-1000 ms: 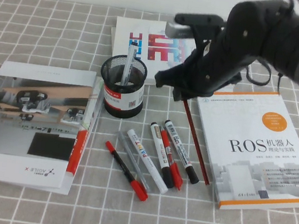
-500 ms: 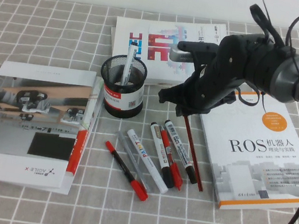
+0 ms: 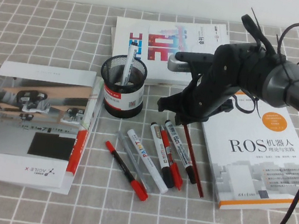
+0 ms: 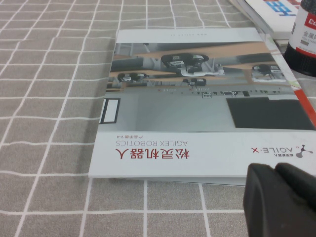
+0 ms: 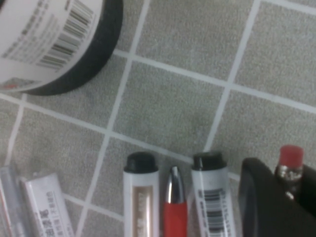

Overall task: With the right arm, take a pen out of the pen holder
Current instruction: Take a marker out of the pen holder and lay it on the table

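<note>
A black mesh pen holder (image 3: 122,85) stands left of centre with a white pen (image 3: 127,63) upright in it; its base also shows in the right wrist view (image 5: 59,44). My right gripper (image 3: 185,120) hangs low, right of the holder, shut on a red pencil (image 3: 195,166). The pencil slants down between the loose markers and the ROS book. Its red eraser (image 5: 291,155) pokes out between the black fingers (image 5: 256,197) of the right gripper (image 5: 286,187). My left gripper (image 4: 279,170) is shut at the near edge of the AgileX booklet (image 4: 197,103).
Several markers and pens (image 3: 154,155) lie in a row in front of the holder. A ROS book (image 3: 255,156) lies at the right, a white book (image 3: 165,41) behind the holder, the AgileX booklet (image 3: 29,122) at the left.
My right arm has sunk lower and shifted slightly right, carrying the red pencil down beside the markers. The holder and the pens on the cloth have not moved.
</note>
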